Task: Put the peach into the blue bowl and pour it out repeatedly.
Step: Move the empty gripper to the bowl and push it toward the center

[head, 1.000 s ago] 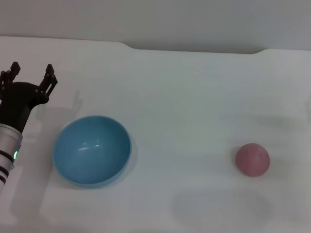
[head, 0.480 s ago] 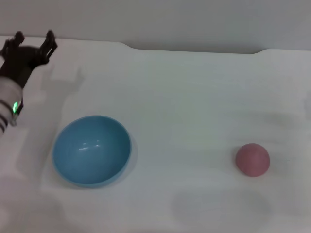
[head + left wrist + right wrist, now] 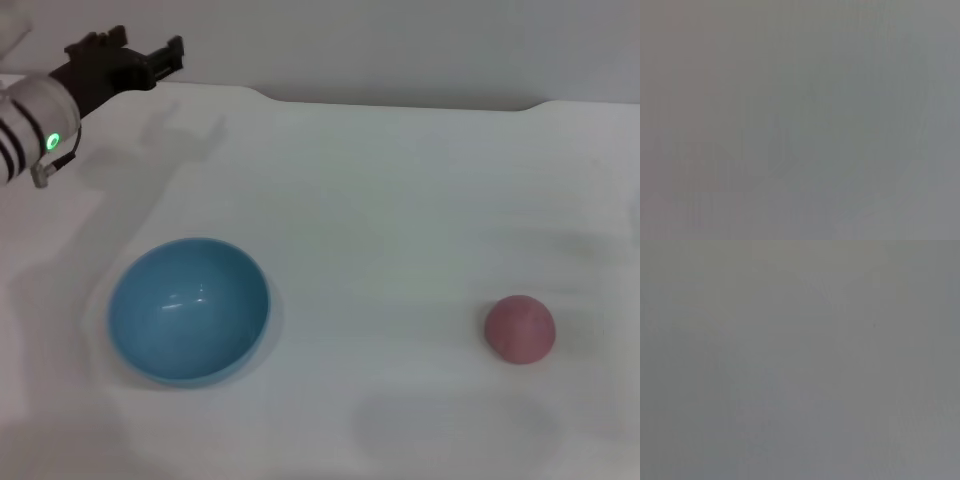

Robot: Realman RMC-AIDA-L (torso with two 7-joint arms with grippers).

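The blue bowl (image 3: 188, 309) stands upright and empty on the white table at the left. The peach (image 3: 519, 328) lies on the table far to the right of it, apart from everything. My left gripper (image 3: 150, 45) is raised at the far left corner, well behind the bowl, open and empty, pointing right. My right gripper is out of view. Both wrist views show only plain grey.
The white table (image 3: 380, 200) ends in a back edge with a stepped outline against a grey wall (image 3: 400, 40). Nothing else lies on the table.
My left arm has lifted from beside the bowl's left side and swung back and rightward, so the gripper points right. The bowl and the peach have not moved.
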